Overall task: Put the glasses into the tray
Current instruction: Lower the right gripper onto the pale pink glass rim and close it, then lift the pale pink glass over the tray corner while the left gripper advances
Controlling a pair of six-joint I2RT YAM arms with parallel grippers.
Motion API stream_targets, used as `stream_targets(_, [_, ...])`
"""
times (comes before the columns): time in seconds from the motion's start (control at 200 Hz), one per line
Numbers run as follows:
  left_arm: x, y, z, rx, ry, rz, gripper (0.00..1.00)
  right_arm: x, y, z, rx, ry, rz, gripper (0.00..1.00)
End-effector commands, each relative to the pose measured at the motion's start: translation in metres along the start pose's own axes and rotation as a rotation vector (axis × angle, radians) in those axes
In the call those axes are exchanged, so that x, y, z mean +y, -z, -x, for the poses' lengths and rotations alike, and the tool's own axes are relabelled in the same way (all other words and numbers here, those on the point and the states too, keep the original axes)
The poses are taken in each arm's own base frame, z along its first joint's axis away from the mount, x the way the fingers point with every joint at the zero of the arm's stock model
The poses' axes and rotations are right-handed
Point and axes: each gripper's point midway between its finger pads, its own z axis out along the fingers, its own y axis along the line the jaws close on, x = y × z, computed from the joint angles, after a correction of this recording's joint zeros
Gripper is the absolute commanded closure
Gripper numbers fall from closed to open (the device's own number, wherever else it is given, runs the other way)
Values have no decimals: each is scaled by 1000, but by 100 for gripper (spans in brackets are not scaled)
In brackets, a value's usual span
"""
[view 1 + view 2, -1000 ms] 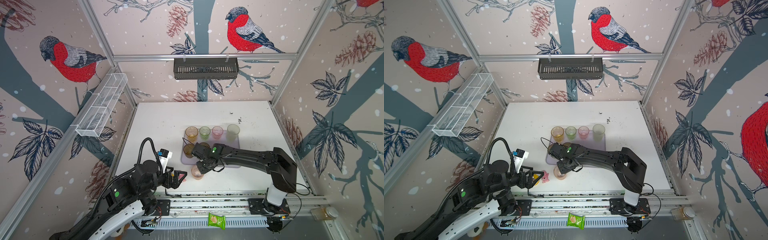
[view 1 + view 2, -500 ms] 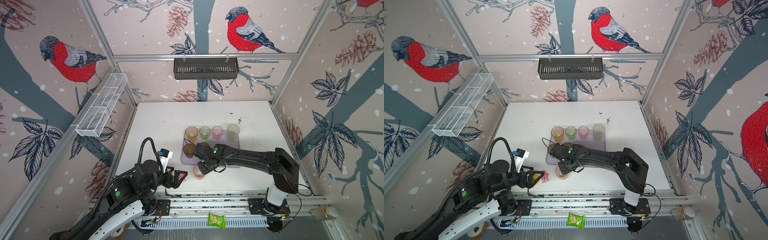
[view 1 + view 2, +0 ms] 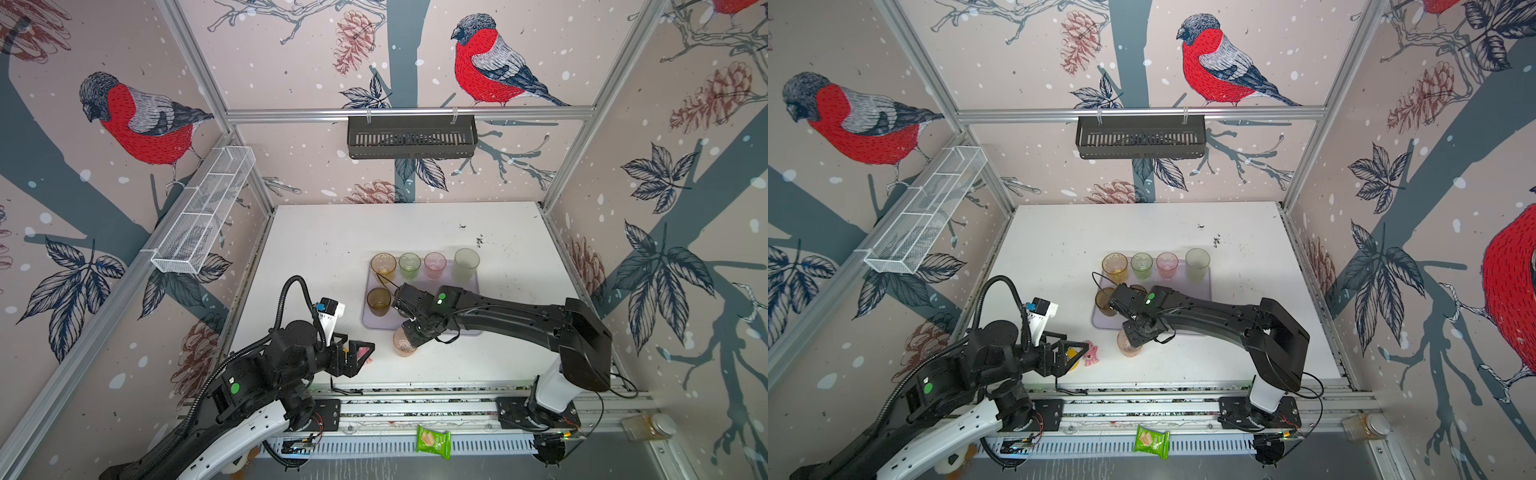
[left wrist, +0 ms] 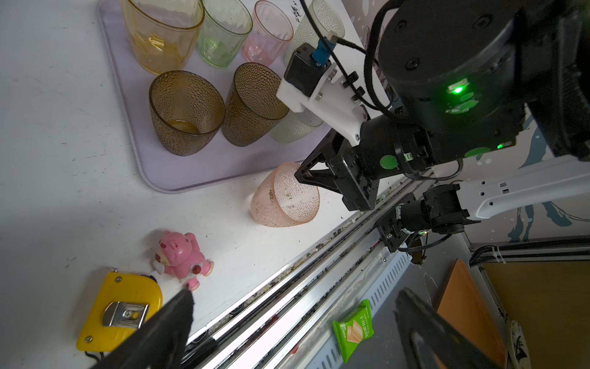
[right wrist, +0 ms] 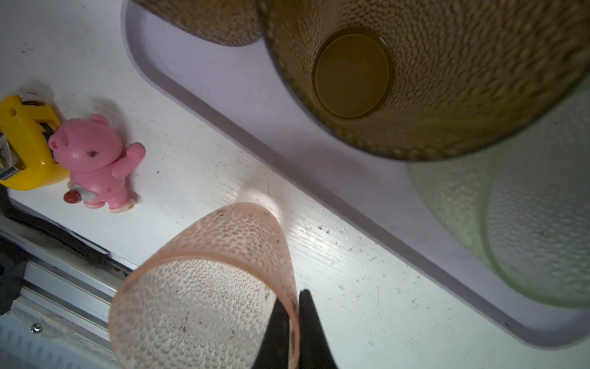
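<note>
both top views sit high over the front rail (image 3: 415,405), side by side, looking down and back across the whole white table (image 3: 332,232). left wrist camera hangs low near the front edge, facing the lavender tray (image 4: 207,163) and right arm (image 4: 447,80). right wrist camera's in tight over the pink dimpled glass (image 5: 204,287). all four share that glass and the tray's near corner.

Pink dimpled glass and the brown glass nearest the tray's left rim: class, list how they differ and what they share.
The pink glass is pale pink, the brown glass dark brown. The pink glass is outside the tray; the brown glass stands inside it. The right gripper's jaws pinch the pink glass's rim; nothing grips the brown glass. Both are translucent dimpled tumblers.
</note>
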Motion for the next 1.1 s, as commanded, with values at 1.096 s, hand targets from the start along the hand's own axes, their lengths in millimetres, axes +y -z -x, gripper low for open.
stream_targets(1.096, [-37, -58, 29, 52, -171, -91, 2, -95, 62, -46, -37, -185, -103, 98])
